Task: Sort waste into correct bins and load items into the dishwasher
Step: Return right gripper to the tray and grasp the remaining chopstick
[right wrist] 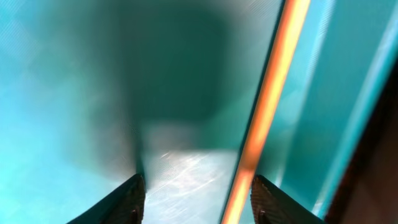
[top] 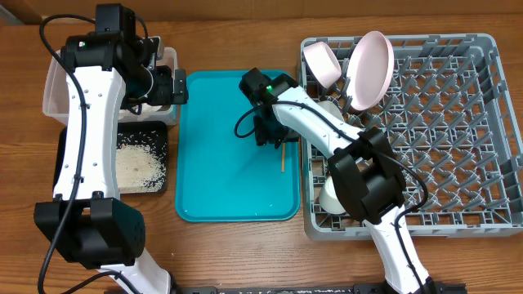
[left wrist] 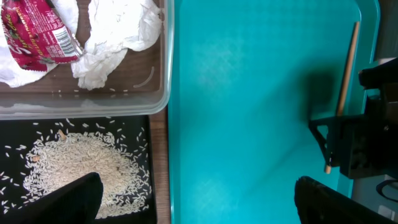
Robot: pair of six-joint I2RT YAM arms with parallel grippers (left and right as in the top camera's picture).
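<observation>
One thin tan chopstick (right wrist: 268, 106) lies on the teal tray (top: 221, 180), near its right rim. My right gripper (right wrist: 199, 200) is low over the tray and open, and the chopstick runs between its fingers, close to the right finger (right wrist: 273, 202). In the overhead view the right gripper (top: 274, 140) covers the chopstick's (top: 282, 159) far end. My left gripper (left wrist: 196, 205) is open and holds nothing, hovering over the tray's left edge. The clear tub (left wrist: 158, 106) holds crumpled napkins (left wrist: 115, 37) and a red wrapper (left wrist: 40, 31). Rice (left wrist: 81, 168) lies in the black tray (left wrist: 15, 134).
The grey dish rack (top: 458, 131) fills the right side, with a pale pink bowl (top: 323, 61) and a plate (top: 369, 69) standing at its back left and a white dish (top: 331, 196) at its front left. The right arm crosses the rack's left edge.
</observation>
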